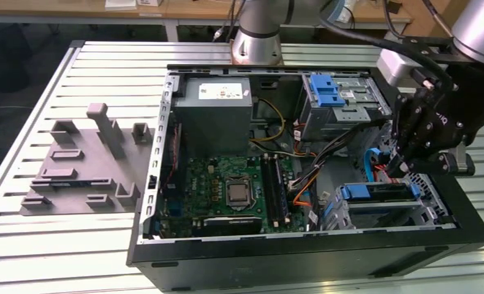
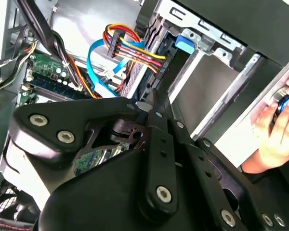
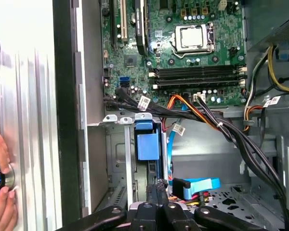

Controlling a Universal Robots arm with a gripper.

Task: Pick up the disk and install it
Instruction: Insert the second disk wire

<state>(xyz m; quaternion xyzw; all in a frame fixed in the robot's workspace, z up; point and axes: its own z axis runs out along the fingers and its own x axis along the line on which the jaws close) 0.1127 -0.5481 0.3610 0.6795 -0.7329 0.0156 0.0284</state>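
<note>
Black gripper (image 3: 156, 186) links sit closest in both wrist views, jaws clenched tip to tip with nothing between them, hovering over the drive bay of the open computer case (image 1: 307, 257). Just ahead of the tips, what appears to be the disk (image 1: 385, 193) already sits in that bay, and cables hide little of it. It should handle as a stiff, fairly heavy, shock-sensitive slab with slick metal faces, best pinched across its blue side rails rather than the label.

A silver-grey arm (image 1: 261, 30) with black cables carries a black gripper (image 1: 422, 138) studded with silver screws.
</note>
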